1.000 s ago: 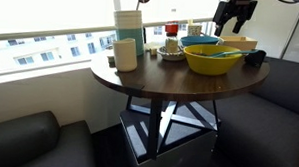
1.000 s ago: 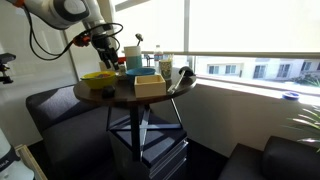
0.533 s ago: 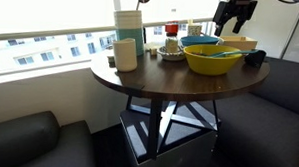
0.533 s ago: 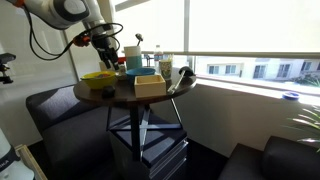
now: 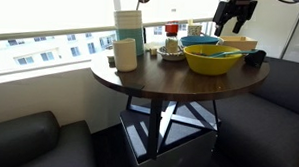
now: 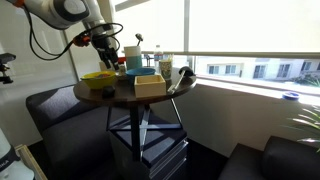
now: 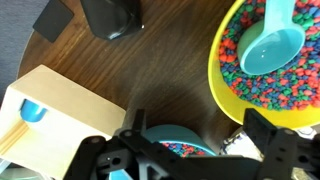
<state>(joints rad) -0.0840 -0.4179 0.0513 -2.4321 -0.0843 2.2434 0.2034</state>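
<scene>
The jaws hang spread and empty above the blue bowl (image 7: 176,141) of coloured beads, which stands toward the middle of the round tabletop (image 5: 160,82), just beside the wooden box (image 7: 60,112) and close to the yellow bowl (image 7: 262,88). The yellow bowl, nearer the tabletop's edge in an exterior view (image 5: 212,62), also holds beads, and a blue scoop (image 7: 272,46) lies in them. A black cup (image 7: 110,16) stands near the box, apart from both bowls.
</scene>
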